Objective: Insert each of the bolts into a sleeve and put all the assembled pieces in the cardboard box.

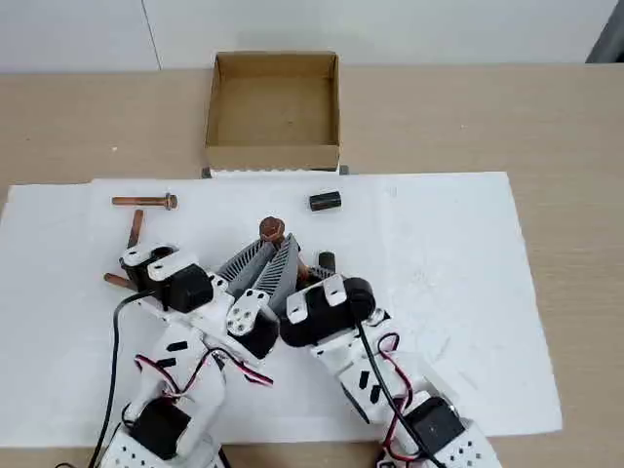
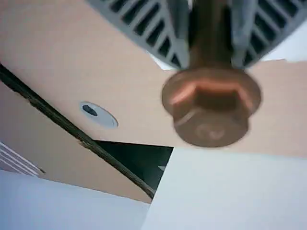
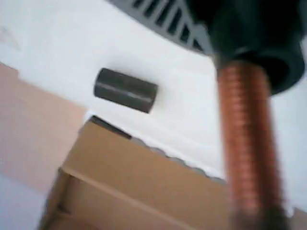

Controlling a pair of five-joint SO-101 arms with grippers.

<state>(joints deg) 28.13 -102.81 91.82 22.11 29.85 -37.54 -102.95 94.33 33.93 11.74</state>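
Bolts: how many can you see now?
4 bolts. One lies on the paper left of the box, a second angled below it, a third half hidden beside the left arm, the fourth clamped in the left jaws. The arms may hide more.

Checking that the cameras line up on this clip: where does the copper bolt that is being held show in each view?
High view: the bolt, head showing, just left of picture centre.
Left wrist view: its hexagonal head, close up, facing the camera.
Right wrist view: its threaded shank comes out of the black sleeve.
Shared landmark: the cardboard box, beyond the bolt in the high view and in the right wrist view.
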